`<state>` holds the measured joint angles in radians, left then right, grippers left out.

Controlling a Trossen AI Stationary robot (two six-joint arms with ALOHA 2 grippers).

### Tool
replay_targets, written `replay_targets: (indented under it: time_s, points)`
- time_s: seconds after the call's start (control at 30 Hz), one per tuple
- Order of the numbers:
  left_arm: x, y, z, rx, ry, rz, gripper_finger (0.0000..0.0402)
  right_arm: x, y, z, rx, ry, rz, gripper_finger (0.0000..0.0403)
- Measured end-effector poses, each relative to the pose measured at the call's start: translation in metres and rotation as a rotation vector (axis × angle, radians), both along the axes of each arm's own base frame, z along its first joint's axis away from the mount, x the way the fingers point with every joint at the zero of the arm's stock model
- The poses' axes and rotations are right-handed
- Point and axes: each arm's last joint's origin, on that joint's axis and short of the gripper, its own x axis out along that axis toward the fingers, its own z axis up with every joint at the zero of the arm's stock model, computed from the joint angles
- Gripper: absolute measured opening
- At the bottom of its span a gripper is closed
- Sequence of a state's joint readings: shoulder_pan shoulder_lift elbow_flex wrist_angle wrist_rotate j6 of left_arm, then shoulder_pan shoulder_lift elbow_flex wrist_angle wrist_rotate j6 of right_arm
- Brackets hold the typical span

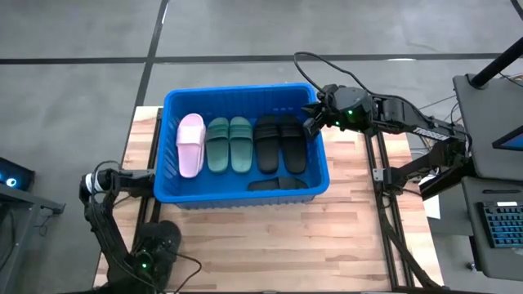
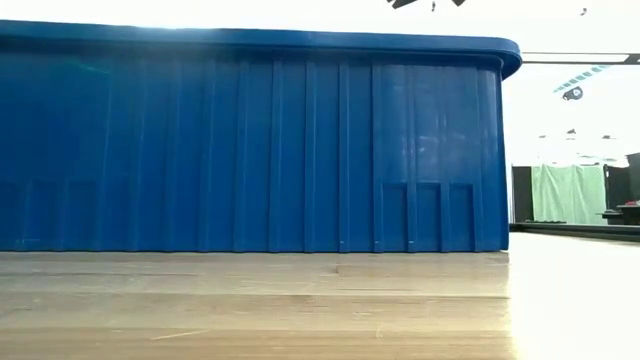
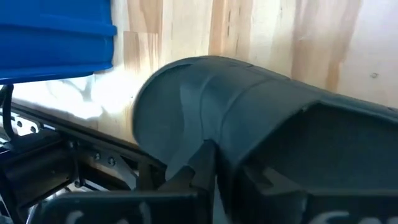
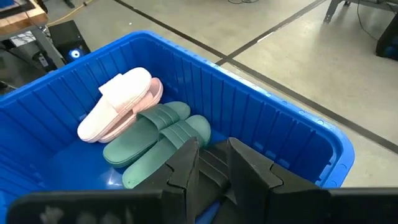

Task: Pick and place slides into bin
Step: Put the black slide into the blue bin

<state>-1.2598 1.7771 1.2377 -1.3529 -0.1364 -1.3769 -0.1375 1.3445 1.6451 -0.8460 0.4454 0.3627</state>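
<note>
The blue bin (image 1: 245, 96) stands on the wooden table and fills the low view (image 2: 250, 150). Inside it lie pale pink slides (image 1: 190, 144), a dark green pair (image 1: 230, 144), a black pair (image 1: 279, 144) and one more black slide (image 1: 278, 184) along the near wall. Another black slide (image 3: 249, 106) lies on the table outside the bin's near wall, by its near left corner. My left gripper (image 3: 202, 158) is shut on it, pointing steeply down (image 1: 149, 181). My right gripper (image 1: 313, 124) hangs over the bin's far right corner, its fingers (image 4: 212, 152) slightly open and holding nothing. My left gripper comes at the black slide from above, slanting down. Its two fingers (image 3: 189, 171) meet on the side of the slide's strap. The wrist view looks along the fingers, so how far in the slide reaches is hidden. The slide lies against the table boards.
Right of the slide, bare boards (image 1: 270, 237) run between the bin and the table's near edge. A metal frame rail (image 3: 62, 155) runs along the table's left side, close to the slide. A dark stand with a keyboard (image 1: 500, 224) is off the table's right side.
</note>
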Motion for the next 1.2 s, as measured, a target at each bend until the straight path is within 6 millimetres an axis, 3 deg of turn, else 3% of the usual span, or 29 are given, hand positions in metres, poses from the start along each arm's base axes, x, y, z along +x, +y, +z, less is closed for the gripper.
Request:
replay_targets:
  time_s: [0.17,0.37,0.53,0.67,0.77,0.9,1.03,1.2]
  points:
    - [-0.004,0.012,0.027,-0.079,-0.028,-0.005,0.0002,0.0,0.0,0.0,0.003,-0.003,-0.002,0.0079]
    - [-0.01,0.04,0.077,-0.238,-0.172,-0.014,0.0001,0.0,0.0,0.0,0.003,-0.002,-0.002,0.0073]
    - [-0.012,0.067,0.121,-0.406,-0.471,-0.011,0.0001,0.0,0.0,0.0,0.003,-0.002,-0.002,0.0068]
    - [-0.01,0.084,0.153,-0.498,-0.813,-0.07,0.0,0.0,0.0,0.0,0.008,-0.005,-0.005,0.0073]
    - [-0.01,0.098,0.175,-0.469,-1.033,-0.161,0.0,0.0,0.0,0.0,0.021,-0.014,-0.013,0.0077]
    - [-0.01,0.118,0.199,-0.377,-1.184,-0.3,0.0,0.001,0.001,0.002,0.048,-0.053,-0.011,0.0079]
    - [-0.01,0.142,0.22,-0.273,-1.286,-0.365,0.0,0.015,0.009,0.011,0.074,-0.209,0.277,0.0076]
    - [-0.01,0.162,0.239,-0.172,-1.355,-0.47,0.0,0.034,0.039,0.032,-0.04,-0.529,0.718,0.0081]
